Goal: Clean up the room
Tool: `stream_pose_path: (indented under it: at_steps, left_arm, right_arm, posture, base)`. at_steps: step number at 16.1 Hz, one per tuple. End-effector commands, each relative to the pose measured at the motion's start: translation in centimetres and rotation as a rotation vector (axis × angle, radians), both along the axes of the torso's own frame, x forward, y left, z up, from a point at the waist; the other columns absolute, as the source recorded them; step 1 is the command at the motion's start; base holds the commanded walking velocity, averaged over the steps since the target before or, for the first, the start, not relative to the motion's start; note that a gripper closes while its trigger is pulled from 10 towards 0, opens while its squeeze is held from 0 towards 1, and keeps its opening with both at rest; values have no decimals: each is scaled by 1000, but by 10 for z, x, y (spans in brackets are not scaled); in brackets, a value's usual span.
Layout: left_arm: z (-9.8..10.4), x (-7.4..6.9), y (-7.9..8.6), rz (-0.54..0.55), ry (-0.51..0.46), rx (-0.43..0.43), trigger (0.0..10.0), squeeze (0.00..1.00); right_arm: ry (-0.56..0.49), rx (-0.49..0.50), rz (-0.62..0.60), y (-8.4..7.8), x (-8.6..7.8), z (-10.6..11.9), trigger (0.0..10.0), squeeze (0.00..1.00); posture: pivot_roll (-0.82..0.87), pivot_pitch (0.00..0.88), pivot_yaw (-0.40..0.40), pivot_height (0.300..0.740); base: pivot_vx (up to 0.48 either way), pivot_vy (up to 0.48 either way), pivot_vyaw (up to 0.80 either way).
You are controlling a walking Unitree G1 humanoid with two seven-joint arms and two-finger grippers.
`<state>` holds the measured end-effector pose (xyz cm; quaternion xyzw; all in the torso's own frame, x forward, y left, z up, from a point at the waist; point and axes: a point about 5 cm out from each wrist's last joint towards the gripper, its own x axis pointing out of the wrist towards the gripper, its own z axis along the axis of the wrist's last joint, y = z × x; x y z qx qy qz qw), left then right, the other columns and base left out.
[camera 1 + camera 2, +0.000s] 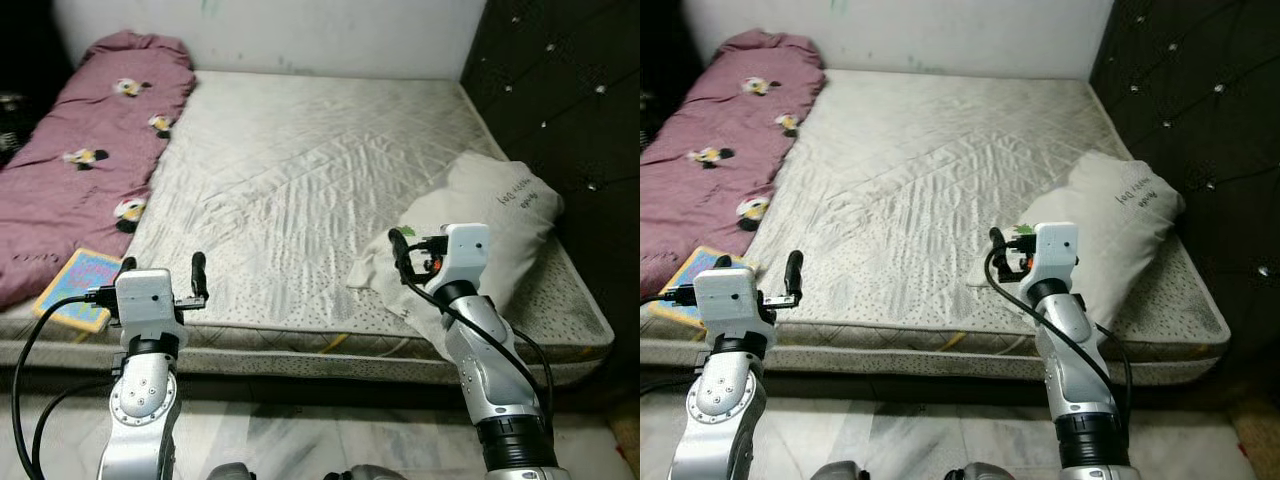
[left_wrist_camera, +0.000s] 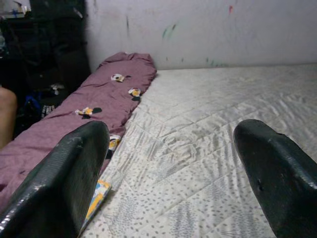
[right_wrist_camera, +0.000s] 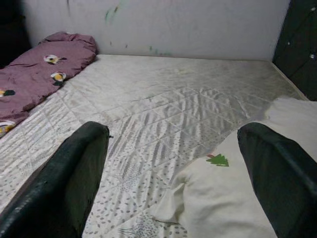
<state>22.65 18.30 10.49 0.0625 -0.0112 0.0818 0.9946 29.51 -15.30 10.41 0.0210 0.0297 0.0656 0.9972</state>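
Note:
A bare white quilted mattress (image 1: 300,160) lies before me. A maroon blanket (image 1: 80,150) with small cartoon prints stretches along its left side. Beside the blanket, a colourful book (image 1: 78,288) rests on the mattress's front left corner. A white pillow (image 1: 490,215) with a small green tree print (image 3: 217,159) lies at the front right. My left gripper (image 1: 163,262) is open and empty, held over the front edge near the book. My right gripper (image 1: 420,245) is also open and empty, and hovers just in front of the pillow's near corner.
A dark tufted headboard (image 1: 560,90) stands along the mattress's right side, and a pale wall (image 1: 300,30) runs behind. Tiled floor (image 1: 300,440) shows below the front edge. Dark clutter and part of a person's limb (image 2: 6,111) sit beyond the blanket.

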Motion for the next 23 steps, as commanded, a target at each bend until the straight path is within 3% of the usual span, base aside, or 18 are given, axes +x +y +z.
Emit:
stream_pose_path:
  at_steps: [1, 4, 15, 20, 23]
  left_arm:
    - [3, 0, 0, -3, -13, 4, 10000, 0]
    - [4, 0, -2, -29, -27, -4, 10000, 0]
    - [5, -1, -5, -66, -35, -19, 10000, 0]
    - [-1, -1, 0, 1, 8, 3, 10000, 0]
    - [-2, -2, 2, 7, 17, 11, 10000, 0]
  right_arm:
    - [-6, -6, -1, 1, 2, 2, 10000, 0]
    - [-5, -9, 0, 1, 2, 2, 10000, 0]
    - [-2, -9, -7, 0, 2, 1, 10000, 0]
    - [-3, -11, -15, -1, 2, 1, 10000, 0]
    - [6, -8, -28, -3, 1, -1, 10000, 0]
  posture:
    - [-36, 0, -32, 740]
    - [-36, 0, -32, 740]
    - [-38, 0, -32, 740]
    - [-40, 0, -28, 740]
    - [-42, 0, -9, 740]
  base:
    - [0, 0, 0]
    - [0, 0, 0]
    - [378, 0, 0]
    - [131, 0, 0]
    - [0, 0, -744]
